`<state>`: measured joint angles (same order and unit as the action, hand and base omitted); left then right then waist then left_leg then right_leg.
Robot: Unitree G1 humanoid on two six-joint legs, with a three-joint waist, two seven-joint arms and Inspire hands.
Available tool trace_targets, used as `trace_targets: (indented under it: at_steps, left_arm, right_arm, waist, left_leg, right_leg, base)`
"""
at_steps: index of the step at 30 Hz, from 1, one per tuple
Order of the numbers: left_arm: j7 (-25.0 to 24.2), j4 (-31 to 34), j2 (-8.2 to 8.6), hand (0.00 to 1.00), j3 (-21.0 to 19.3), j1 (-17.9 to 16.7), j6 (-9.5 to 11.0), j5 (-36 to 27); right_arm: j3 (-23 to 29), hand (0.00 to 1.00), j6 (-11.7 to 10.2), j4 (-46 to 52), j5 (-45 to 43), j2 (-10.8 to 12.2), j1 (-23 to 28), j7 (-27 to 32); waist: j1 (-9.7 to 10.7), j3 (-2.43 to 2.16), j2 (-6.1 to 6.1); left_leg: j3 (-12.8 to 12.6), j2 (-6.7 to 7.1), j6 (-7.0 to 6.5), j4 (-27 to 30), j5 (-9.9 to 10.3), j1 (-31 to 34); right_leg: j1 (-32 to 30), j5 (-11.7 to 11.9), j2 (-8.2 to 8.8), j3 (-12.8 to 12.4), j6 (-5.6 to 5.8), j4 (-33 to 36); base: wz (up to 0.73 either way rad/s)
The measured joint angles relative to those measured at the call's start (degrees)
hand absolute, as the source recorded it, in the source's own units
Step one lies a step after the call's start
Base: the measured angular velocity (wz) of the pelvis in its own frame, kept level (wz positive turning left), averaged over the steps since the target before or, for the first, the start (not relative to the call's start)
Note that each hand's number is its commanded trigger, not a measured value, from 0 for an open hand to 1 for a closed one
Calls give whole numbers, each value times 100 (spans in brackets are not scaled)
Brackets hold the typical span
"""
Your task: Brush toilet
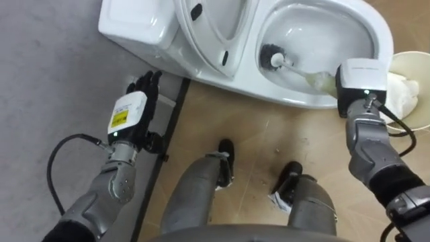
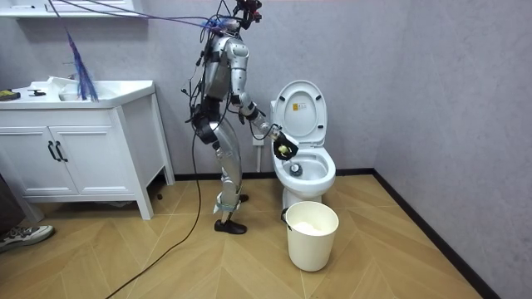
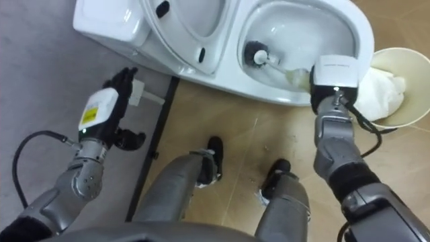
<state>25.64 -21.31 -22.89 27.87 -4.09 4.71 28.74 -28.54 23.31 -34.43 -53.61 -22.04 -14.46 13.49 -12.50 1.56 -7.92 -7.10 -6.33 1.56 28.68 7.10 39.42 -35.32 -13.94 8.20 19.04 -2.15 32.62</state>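
A white toilet (image 1: 376,33) stands with its lid (image 1: 208,27) raised against the tank (image 1: 134,23). The toilet brush (image 1: 272,58) has its black head down in the bowl on the tank side. Its white handle slants out over the rim into my right hand (image 1: 363,81), which is curled round it at the bowl's near edge. My left hand (image 1: 134,111) hangs open by the wall below the tank, holding nothing. In the room view I stand at the toilet (image 2: 312,170), on the room view's left of it, with my right hand (image 2: 283,147) over the bowl.
A cream bucket (image 1: 411,97) with white stuff in it stands on the wood floor just right of the bowl, close to my right forearm. A dark skirting strip (image 1: 164,148) runs along the grey wall on my left. A white sink cabinet (image 2: 83,141) stands further off.
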Motion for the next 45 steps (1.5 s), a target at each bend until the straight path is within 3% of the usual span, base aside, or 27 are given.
trace_targets:
  at_steps: [4, 6, 8, 10, 11, 13, 14, 16, 19, 21, 25, 29, 30, 31, 33, 35, 39, 41, 42, 45]
  left_arm:
    - [44, -107, 2, 0, -28, 25, 66, -5]
    - [44, -108, 0, 0, -37, 84, 79, -3]
    - [48, -164, -2, 0, -65, 153, 112, -121]
    - [53, -202, -55, 0, -67, 249, 63, -347]
    - [54, -189, -87, 0, -67, 263, 56, -383]
    - [68, -110, -231, 0, -54, 352, 2, -568]
    - [58, -108, -263, 0, -55, 366, -39, -565]
    - [-18, -104, -300, 0, -85, 382, -253, -512]
    - [-291, 55, -291, 0, -83, 364, -389, -303]
    - [-428, 81, -292, 0, -84, 449, -430, -217]
    - [-634, 104, -209, 0, -101, 580, -474, -181]
    - [-768, -82, -163, 0, -79, 566, -438, -229]
    - [-771, -180, -112, 0, -72, 559, -421, -230]
    - [-796, -383, 16, 0, -51, 546, -416, -228]
    - [-891, -584, 178, 0, -46, 434, -418, -213]
    - [-938, -749, 260, 0, -46, 364, -358, -218]
    - [-1044, -1022, 302, 0, -94, 260, -337, -226]
    - [-1068, -1095, 303, 0, -104, 197, -337, -225]
    - [-1080, -1111, 302, 0, -169, 63, -311, -231]
    - [-1098, -1171, 300, 0, -503, -178, -290, -340]
  right_arm:
    - [1, 100, 0, 112, -135, 170, 25, -161]
    - [3, 100, -11, 30, -131, 151, -5, -172]
    - [-2, 100, -218, -407, -96, 44, -195, -85]
    - [-182, 100, -694, -1379, 345, -366, -628, 227]
    - [-196, 100, -840, -1636, 595, -451, -744, 321]
    - [-223, 100, -1322, -2550, 2057, -740, -1111, 534]
    - [-185, 100, -1400, -2716, 2375, -774, -1177, 531]
    - [332, 100, -1570, -3177, 3337, -792, -1378, 633]
    - [762, 100, -1757, -3504, 3677, -880, -1585, 721]
    - [759, 100, -1780, -3497, 3423, -914, -1585, 735]
    - [682, 100, -1776, -3272, 2225, -903, -1404, 955]
    - [154, 100, -1731, -2829, 1464, -646, -903, 921]
    - [45, 100, -1724, -2740, 1476, -437, -787, 907]
    - [49, 100, -1555, -2744, 1479, -236, -728, 910]
    - [64, 100, -1386, -2742, 1479, -140, -620, 883]
    - [67, 100, -1383, -2749, 1517, -114, -497, 873]
    - [111, 100, -1479, -2742, 1541, -106, -186, 886]
    - [120, 100, -1612, -2770, 1580, -100, 6, 939]
    - [222, 100, -1715, -2811, 1584, -101, 111, 958]
    - [433, 100, -1925, -2786, 1761, -105, 441, 977]
  waist:
    - [216, -1, -2]
    - [223, -1, -2]
    - [171, 2, 3]
    - [60, 16, 21]
    - [30, 33, 46]
    - [38, 130, 198]
    - [49, 135, 235]
    - [154, 186, 340]
    - [299, 194, 429]
    - [334, 192, 511]
    - [278, 181, 507]
    - [113, 129, 401]
    - [88, 123, 364]
    - [85, 93, 280]
    - [107, 16, 163]
    - [115, -1, 130]
    - [166, 0, 149]
    - [284, 6, 166]
    - [328, 23, 207]
    - [453, 6, 326]
  left_leg:
    - [8, -84, 64, -18, -20, 23]
    - [18, -102, 66, 7, -22, 37]
    - [11, -98, 66, 14, -22, 27]
    - [-21, -56, 64, 23, -23, 41]
    - [-23, -30, 62, 22, -25, 42]
    - [-34, 150, 25, 15, -48, 91]
    - [-25, 199, -7, 6, -70, 141]
    - [-6, 352, -62, 20, -106, 346]
    - [24, 519, -97, 110, -122, 502]
    - [15, 582, -105, 122, -126, 501]
    - [-3, 563, -152, 247, -94, 460]
    - [-19, 376, -248, 251, 15, 245]
    - [-15, 351, -241, 176, 53, 120]
    - [-13, 340, -241, 109, 50, 8]
    - [-27, 336, -242, 40, 50, -133]
    - [-85, 338, -234, -98, 37, -313]
    - [-119, 303, -166, -349, -6, -652]
    - [-118, 306, -153, -420, -7, -789]
    - [-124, 313, -139, -496, -16, -891]
    - [-129, 313, -133, -527, -21, -1025]
  right_leg:
    - [14, 12, -87, 40, -79, -99]
    - [24, 15, -115, 5, -87, -108]
    - [25, 13, -110, -15, -87, -96]
    - [-12, -20, -10, 3, -70, -46]
    - [-37, -49, 48, 2, -64, 8]
    - [-205, -231, 265, -13, -8, 354]
    - [-276, -255, 310, -14, 10, 416]
    - [-509, -339, 491, 6, 59, 650]
    - [-685, -370, 706, 4, 114, 824]
    - [-707, -384, 772, -18, 148, 864]
    - [-585, -321, 737, -34, 214, 786]
    - [-230, -228, 478, 9, 233, 483]
    - [-106, -202, 433, 21, 231, 398]
    - [25, -170, 399, 35, 246, 297]
    - [169, -127, 371, 31, 264, 176]
    - [296, -108, 357, -16, 269, 96]
    - [578, -86, 276, -20, 240, -114]
    - [727, -109, 281, 36, 231, -173]
    - [813, -112, 270, 32, 237, -231]
    - [1006, -129, 255, 82, 248, -368]
  base:
    - [-7]
    - [0]
    - [0]
    - [4]
    - [17]
    - [36]
    - [44]
    - [38]
    - [19]
    - [6]
    - [-5]
    - [-14]
    - [-9]
    - [-8]
    - [-8]
    - [-11]
    - [-6]
    - [3]
    - [3]
    - [0]
